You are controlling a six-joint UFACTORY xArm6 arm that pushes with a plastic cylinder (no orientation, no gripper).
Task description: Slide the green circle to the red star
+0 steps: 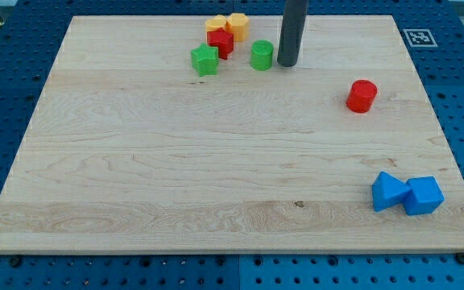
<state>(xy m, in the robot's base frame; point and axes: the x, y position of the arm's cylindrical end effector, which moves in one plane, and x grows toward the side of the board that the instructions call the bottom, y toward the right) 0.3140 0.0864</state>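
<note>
Fingers are not part of this arm, so whether any are spread or pressed together cannot be told; it ends in a dark rod, and my tip (pixel 287 64) rests on the worktop (pixel 176 161) near the top edge, a little right of the middle. Just beside my tip, on the view's left, stands the green circle (pixel 262 55), close to it but with a thin gap showing. Further left sits the red star (pixel 220 43), and the green star (pixel 205 60) lies just below and left of it, near or touching. Behind the red star, right at the top edge, two yellow blocks crowd together: the yellow heart (pixel 215 25) on the left and the yellow hexagon (pixel 237 26) on the right, both touching the red star. Well apart, toward the right edge, stands the red cylinder (pixel 362 96). Near the bottom right corner, the blue triangle (pixel 387 192) and the blue cube (pixel 423 196) touch each other.
</note>
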